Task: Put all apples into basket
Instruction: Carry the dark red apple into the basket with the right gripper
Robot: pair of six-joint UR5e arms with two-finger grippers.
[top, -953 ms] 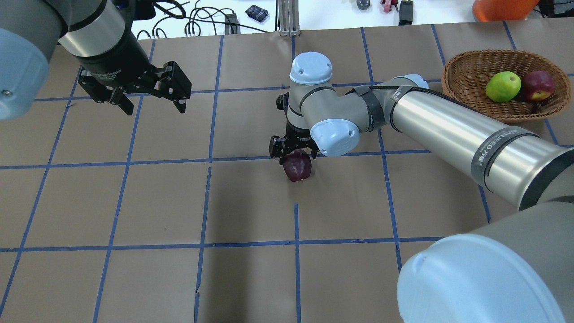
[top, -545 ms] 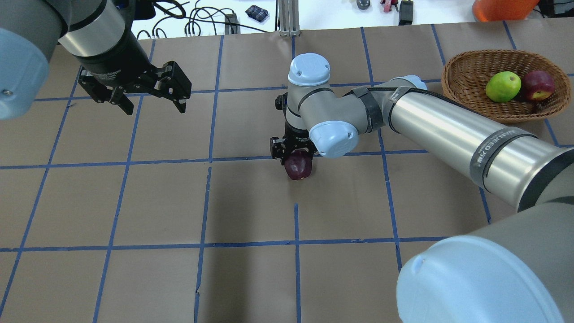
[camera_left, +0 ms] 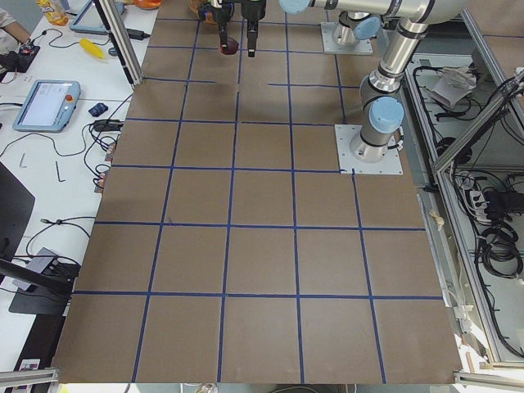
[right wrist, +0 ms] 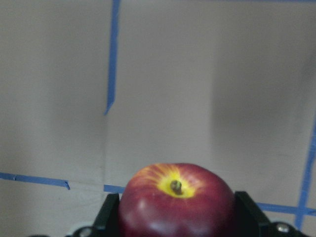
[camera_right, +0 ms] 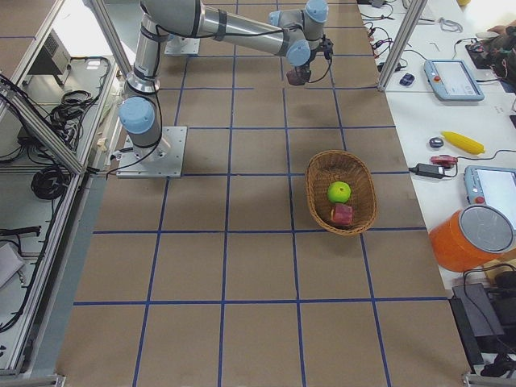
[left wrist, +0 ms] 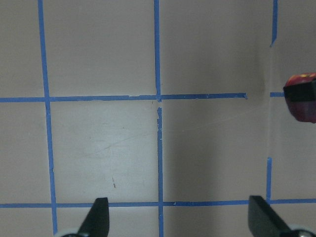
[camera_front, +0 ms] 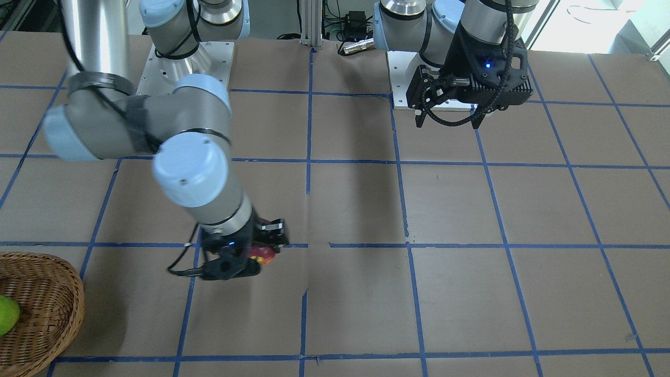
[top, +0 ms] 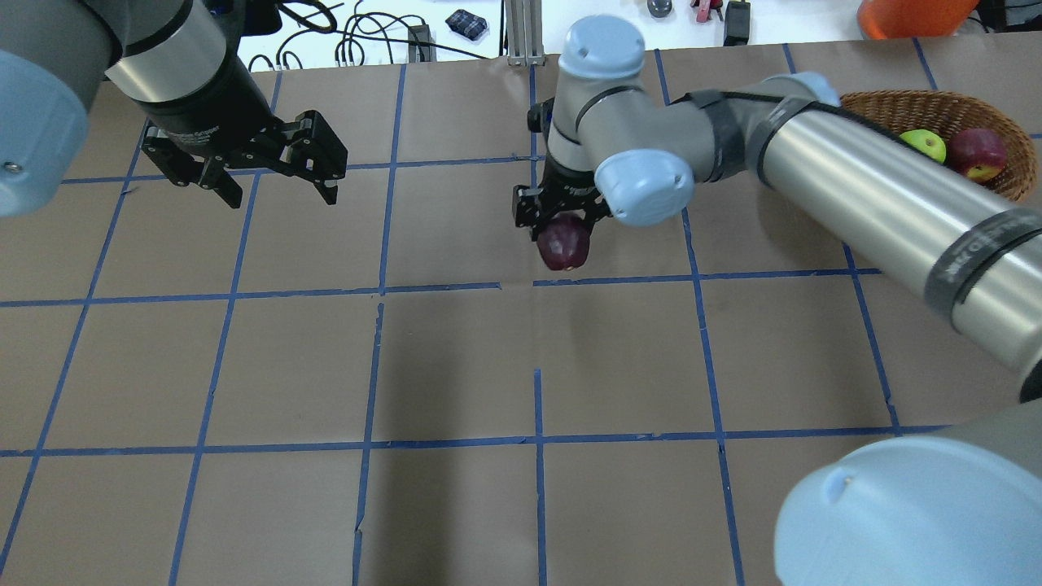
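Observation:
My right gripper [top: 562,228] is shut on the dark maroon apple [top: 563,243] and holds it above the table's middle; the right wrist view shows its yellow top [right wrist: 175,202] between the fingers. It also shows in the front view [camera_front: 261,254]. The wicker basket [top: 1001,175] stands at the far right, partly behind my right arm, with the lime green apple [top: 926,144] and the red apple [top: 977,153] inside. My left gripper [top: 277,183] is open and empty, hovering at the left; its fingertips [left wrist: 98,217] show in the left wrist view.
The table is brown paper with a blue tape grid. Cables and small tools lie beyond the far edge [top: 383,37]. An orange container [top: 904,16] stands behind the basket. My right forearm [top: 879,203] spans the right side.
My right gripper has lifted the maroon apple off the table and carried it away from me and slightly right, toward the basket side. The left arm has not moved.

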